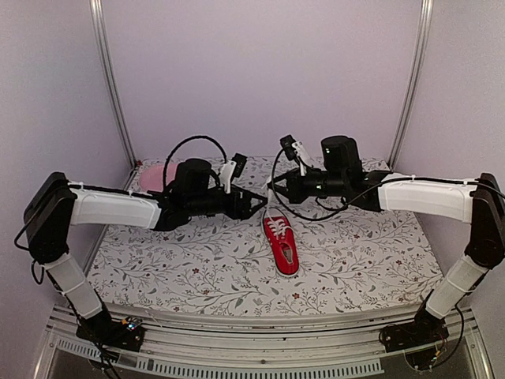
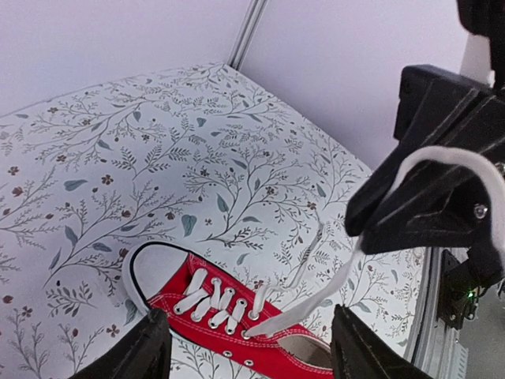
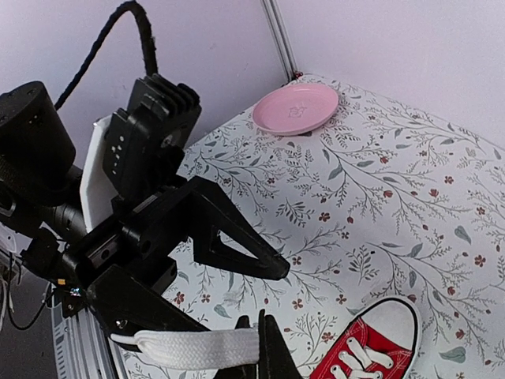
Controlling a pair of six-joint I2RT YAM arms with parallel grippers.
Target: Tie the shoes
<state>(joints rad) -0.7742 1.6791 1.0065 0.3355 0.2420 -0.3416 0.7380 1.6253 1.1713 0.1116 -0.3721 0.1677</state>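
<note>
Top external view: the red sneaker (image 1: 282, 243) lies near the middle of the floral cloth (image 1: 197, 268) on its white sole, toe cap pointing to the far wall and heel toward my bases. It sits just below and on the near side of the spot where my two grippers meet. From my left wrist I see one white lace (image 2: 316, 304) rising from an upper eyelet, slanting up off the shoe and draping over the fingers of my right gripper (image 1: 271, 189). Those jaws are pressed together with the lace pinched between them. The flat white band also crosses the bottom of my right wrist view. A second lace end (image 2: 306, 259) lies slack on the cloth beside the shoe. My left gripper (image 1: 261, 205) hangs just beside the right one, tip to tip above the toe. Its jaws are spread wide and grip nothing. A pink plate (image 1: 156, 175) rests at the far left corner, well apart from the shoe.
</note>
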